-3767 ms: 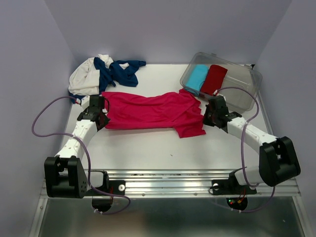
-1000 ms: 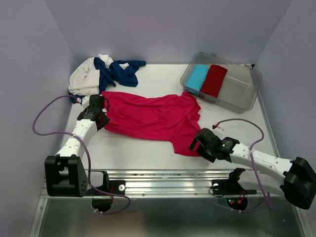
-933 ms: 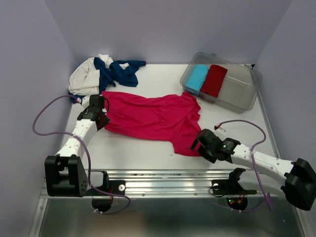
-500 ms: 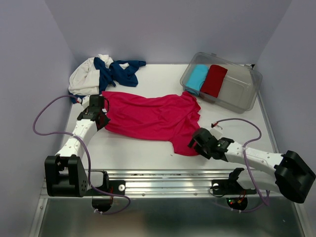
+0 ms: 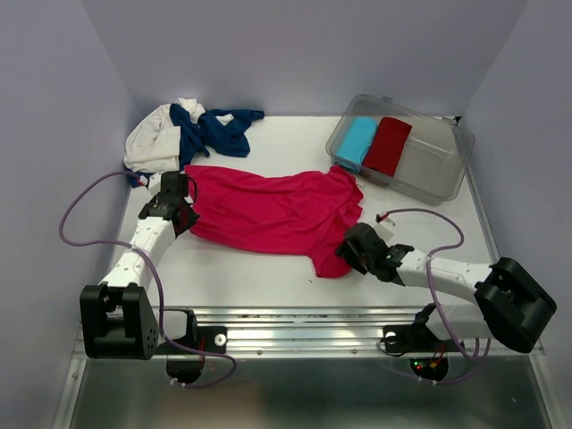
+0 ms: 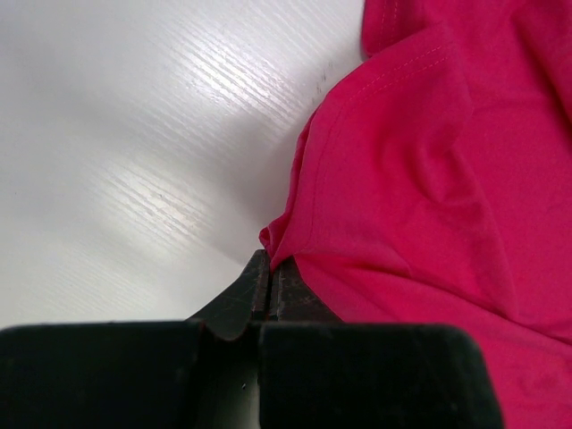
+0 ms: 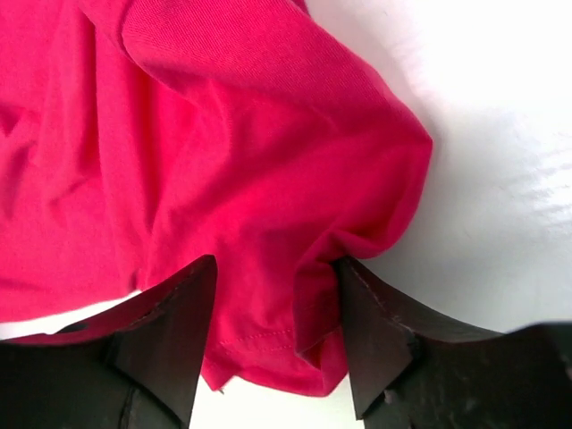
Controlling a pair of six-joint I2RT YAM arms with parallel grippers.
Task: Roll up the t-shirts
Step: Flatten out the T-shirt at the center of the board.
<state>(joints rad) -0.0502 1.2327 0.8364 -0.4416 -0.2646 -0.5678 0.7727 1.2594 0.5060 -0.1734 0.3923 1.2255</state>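
Overhead view. The pink shirt lies spread across the middle of the table, its long axis running left to right, with one corner trailing toward the near right. The left pincer sits at the shirt's left edge. The right pincer sits at the trailing near-right corner, low over the cloth. A navy shirt and a white shirt lie crumpled together at the far left corner, apart from both pincers. A clear box stands at the far right and holds a light-blue roll and a dark red roll side by side.

Left wrist view. The left pincer is fully closed, and a fold of the pink shirt at its hem is nipped between the tips. The rest of the cloth runs away to the right and upward. Bare table fills the left side.

Right wrist view. The right pincer stands with its jaws apart, one finger on each side of a bunched corner of the pink shirt. The cloth fills the gap between the jaws and its bunched fold touches only the right finger, but the jaws have not clamped down on it. The stitched hem shows just below the tips. White table shows to the right of the corner.
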